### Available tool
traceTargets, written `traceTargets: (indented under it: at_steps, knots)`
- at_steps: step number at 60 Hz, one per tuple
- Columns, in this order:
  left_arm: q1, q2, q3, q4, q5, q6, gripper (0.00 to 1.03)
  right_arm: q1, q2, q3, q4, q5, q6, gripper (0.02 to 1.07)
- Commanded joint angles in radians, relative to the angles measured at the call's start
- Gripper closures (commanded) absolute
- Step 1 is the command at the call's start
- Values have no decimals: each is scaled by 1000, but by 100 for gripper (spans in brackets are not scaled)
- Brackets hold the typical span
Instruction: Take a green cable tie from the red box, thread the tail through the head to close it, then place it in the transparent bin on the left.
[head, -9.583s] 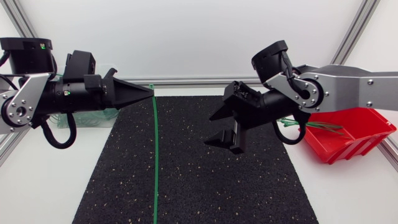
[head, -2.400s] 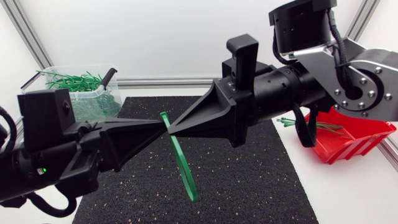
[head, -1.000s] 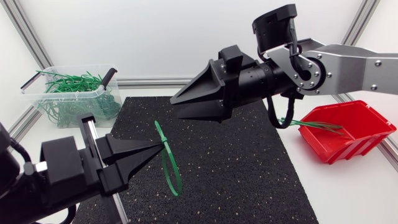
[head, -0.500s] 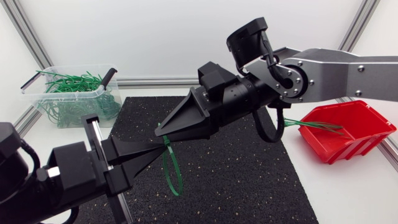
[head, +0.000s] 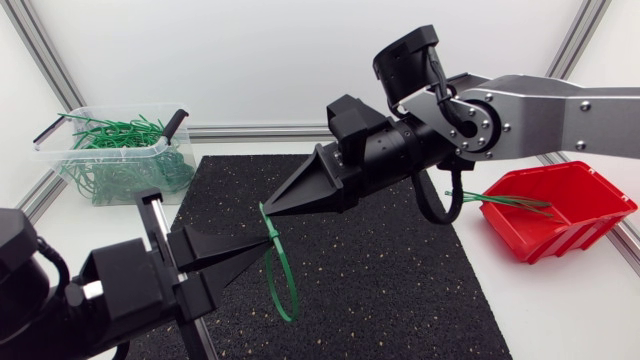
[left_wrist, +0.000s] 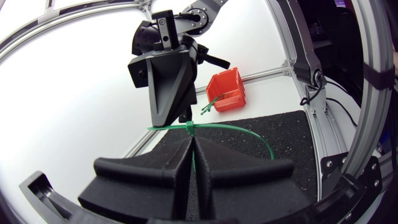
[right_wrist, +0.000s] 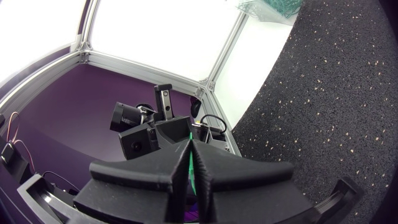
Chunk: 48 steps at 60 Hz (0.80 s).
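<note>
Currently my left gripper (head: 258, 246) and my right gripper (head: 268, 209) are both clamped on the looped green cable tie (head: 285, 285), tips close together, above the left half of the black mat (head: 400, 290).

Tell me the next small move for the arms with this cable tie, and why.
Probably draw the right gripper slightly away, pulling the tail further through the head. The green cable tie already hangs as a closed loop, the left gripper pinches it by the head, and only a short tail shows.
</note>
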<state>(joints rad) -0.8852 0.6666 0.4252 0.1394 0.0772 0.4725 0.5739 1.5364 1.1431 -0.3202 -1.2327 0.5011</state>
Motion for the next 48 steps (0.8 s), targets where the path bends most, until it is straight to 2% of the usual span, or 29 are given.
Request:
traceTargets:
  at_steps: [1,9,20,24,28,29,30,31,33,36,38,40,44,48]
  knots:
    - [-61,-9,-20,12,-30,12,99,-16,4,44,-10,9,19,101]
    - [-172,-1,-13,12,-108,9,99,-17,34,76,-10,29,31,101]
    - [-270,14,-13,16,-172,-11,99,-9,68,95,-10,67,40,101]
    - [-273,30,-13,20,-183,-20,99,-2,71,87,-10,67,40,101]
    - [-236,36,-6,16,-183,-32,100,1,53,61,0,73,27,101]
    - [-222,39,-5,16,-183,-32,100,0,48,55,6,76,22,98]
    - [-201,42,-3,17,-183,-32,99,-2,42,47,10,84,16,91]
    - [-181,44,0,20,-183,-32,100,-3,39,41,12,91,10,82]
    - [-121,54,7,31,-183,-37,99,-14,30,32,13,110,-1,54]
    - [-28,59,32,19,-152,-66,99,-28,30,24,12,144,-15,25]
    - [71,76,50,23,-108,-71,100,-46,37,21,12,162,-21,11]
    - [173,105,67,35,-70,-80,99,-62,45,18,12,185,-33,6]
    - [385,159,126,35,79,-140,99,-85,50,9,12,262,-78,6]
    - [543,232,181,62,118,-167,100,-91,51,-5,27,358,-105,6]
